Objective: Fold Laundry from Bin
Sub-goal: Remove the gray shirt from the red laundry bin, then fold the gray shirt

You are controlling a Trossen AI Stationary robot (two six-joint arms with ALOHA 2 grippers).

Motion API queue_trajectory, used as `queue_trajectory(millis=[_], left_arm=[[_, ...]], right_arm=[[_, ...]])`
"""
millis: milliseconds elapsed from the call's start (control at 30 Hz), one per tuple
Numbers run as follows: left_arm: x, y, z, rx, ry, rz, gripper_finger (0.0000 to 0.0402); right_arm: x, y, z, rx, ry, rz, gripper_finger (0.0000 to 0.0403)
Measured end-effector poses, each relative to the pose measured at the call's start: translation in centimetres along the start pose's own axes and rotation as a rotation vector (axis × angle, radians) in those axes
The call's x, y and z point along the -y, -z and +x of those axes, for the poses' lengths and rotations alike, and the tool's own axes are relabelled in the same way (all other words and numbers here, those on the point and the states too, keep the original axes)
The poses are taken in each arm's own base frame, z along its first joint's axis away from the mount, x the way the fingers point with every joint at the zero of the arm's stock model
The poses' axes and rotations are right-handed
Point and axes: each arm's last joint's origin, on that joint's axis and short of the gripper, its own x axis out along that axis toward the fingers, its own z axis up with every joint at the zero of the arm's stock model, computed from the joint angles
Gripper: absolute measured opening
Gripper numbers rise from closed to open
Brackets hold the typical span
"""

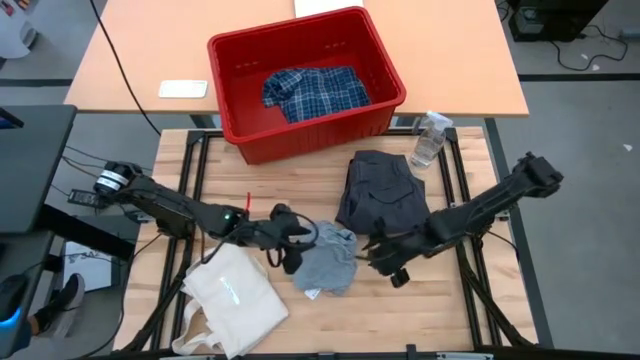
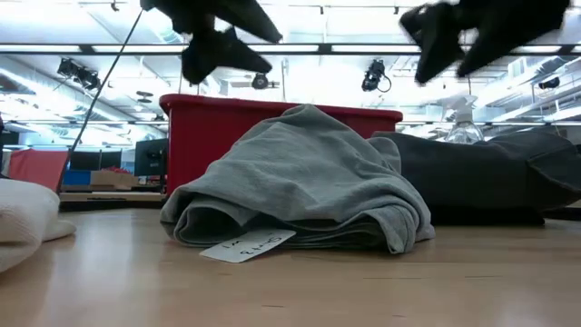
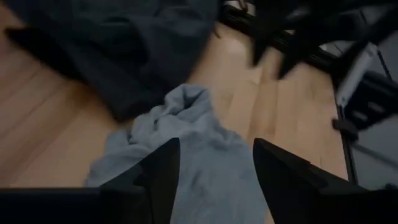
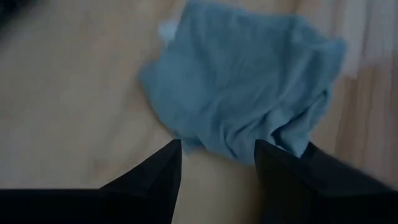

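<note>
High view showed the left pincer (image 1: 292,243) released, hovering just left of the light grey piece (image 1: 328,262) on the counter (image 1: 400,305). The right pincer (image 1: 385,258), also released and empty, hung just right of that piece. Beyond it lay a dark grey top (image 1: 380,190), and farther off the bin (image 1: 305,80) held the plaid shirt (image 1: 315,92).

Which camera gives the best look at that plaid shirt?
The high view: the plaid shirt lies in plain sight inside the red bin. In the low view the bin's wall hides it, and neither wrist view shows it.
</note>
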Motion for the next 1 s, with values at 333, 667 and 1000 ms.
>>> queue_trajectory(millis=[333,667,1000], left_arm=[[5.4,1.5,-1.8,-0.026,0.152,0.274,0.0208],[8.2,4.4,-1.0,-0.223,0.077,0.281,0.0208],[8.8,5.0,-1.7,-0.308,0.015,0.173,0.0208]], right_arm=[[-0.1,1.4,7.3,-0.238,0.046,-0.553,0.0209],[0.3,1.5,11.5,-0.175,0.091,-0.866,0.0202],[2.6,2.7,13.6,-0.263,0.056,-0.532,0.0046]])
